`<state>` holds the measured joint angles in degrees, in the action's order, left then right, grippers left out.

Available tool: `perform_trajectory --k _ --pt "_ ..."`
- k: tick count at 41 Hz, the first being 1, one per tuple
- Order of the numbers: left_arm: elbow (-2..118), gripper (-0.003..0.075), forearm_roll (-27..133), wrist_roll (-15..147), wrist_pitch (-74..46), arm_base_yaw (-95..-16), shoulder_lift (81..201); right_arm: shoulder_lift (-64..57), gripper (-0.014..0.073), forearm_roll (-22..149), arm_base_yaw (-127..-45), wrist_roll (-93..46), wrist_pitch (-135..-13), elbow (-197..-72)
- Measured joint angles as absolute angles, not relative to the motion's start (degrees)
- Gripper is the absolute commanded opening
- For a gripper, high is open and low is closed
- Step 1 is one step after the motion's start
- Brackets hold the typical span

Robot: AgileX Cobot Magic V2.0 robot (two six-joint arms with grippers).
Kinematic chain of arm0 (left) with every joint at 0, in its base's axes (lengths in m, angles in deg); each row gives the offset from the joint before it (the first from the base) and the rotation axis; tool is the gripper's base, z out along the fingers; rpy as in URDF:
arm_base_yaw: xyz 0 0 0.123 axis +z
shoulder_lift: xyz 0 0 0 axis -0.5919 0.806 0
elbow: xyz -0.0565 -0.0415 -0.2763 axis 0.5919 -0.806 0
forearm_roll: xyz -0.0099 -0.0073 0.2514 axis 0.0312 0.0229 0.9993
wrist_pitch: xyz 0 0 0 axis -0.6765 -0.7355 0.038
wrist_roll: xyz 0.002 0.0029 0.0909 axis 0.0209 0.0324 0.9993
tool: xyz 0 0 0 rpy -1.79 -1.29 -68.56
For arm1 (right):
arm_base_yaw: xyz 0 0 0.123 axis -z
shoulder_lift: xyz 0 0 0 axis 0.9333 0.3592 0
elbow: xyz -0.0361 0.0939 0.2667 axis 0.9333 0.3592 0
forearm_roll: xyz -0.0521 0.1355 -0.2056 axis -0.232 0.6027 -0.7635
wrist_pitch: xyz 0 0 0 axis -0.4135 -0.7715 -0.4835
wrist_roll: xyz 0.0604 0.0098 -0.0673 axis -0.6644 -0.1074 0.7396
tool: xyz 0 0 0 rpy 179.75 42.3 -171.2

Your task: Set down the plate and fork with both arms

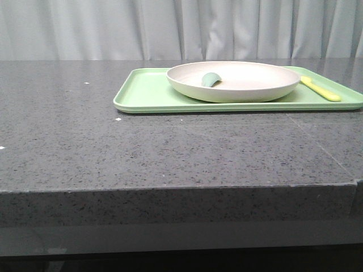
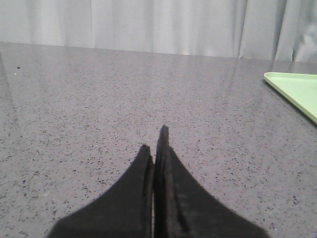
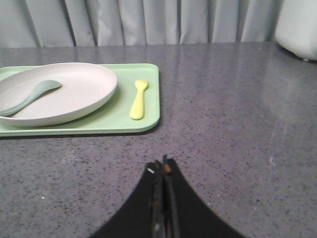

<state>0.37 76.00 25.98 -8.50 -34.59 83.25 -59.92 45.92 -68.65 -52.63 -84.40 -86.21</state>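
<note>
1. While both arms hang back over the grey speckled counter (image 1: 170,153), neither shows in the front view; only the wrist cameras catch them.
2. Left gripper (image 2: 154,139): its two dark fingers are pressed together tip to tip, nothing between them, poised above bare counter.
3. Ahead of that left gripper and off to its right, well apart, only a corner of the light-green tray (image 2: 296,89) is visible.
4. Right gripper (image 3: 162,163): fingers likewise closed flat against each other, holding nothing, above the stone.
5. Ahead of the right gripper and to its left sits the tray (image 3: 148,94), its near edge a fair way beyond the fingertips.
6. Plate (image 3: 74,94): cream and round with a raised rim, it rests on the tray, farther left of the right gripper than anything else on it.
7. Inside the plate lies a muted green-grey spoon-like utensil (image 3: 29,96), its handle leaning up on the rim.
8. Fork (image 3: 138,99): small and pale yellow, it lies flat on the tray's bare strip just beside the plate, on the side nearer the right gripper, not touching the plate.
9. From the front, the fork (image 1: 320,89) is at the tray's right end and the plate (image 1: 249,85) fills its middle.
10. Pale curtains (image 1: 181,28) hang behind the counter.
11. A white rounded object (image 3: 297,25) stands far ahead and right of the right gripper; I cannot tell what it is.
</note>
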Motion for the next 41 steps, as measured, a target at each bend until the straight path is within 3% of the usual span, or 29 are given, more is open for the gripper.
perform_trajectory --k 16,41 --pt "0.37 -0.0018 76.0 25.98 -8.5 -34.59 83.25 -62.2 -0.0116 47.23 -68.07 -52.53 -75.59 -72.33" --pt "0.37 -0.0018 76.0 25.98 -8.5 -34.59 83.25 -62.2 -0.0116 47.35 -68.07 -52.53 -75.17 -72.1"
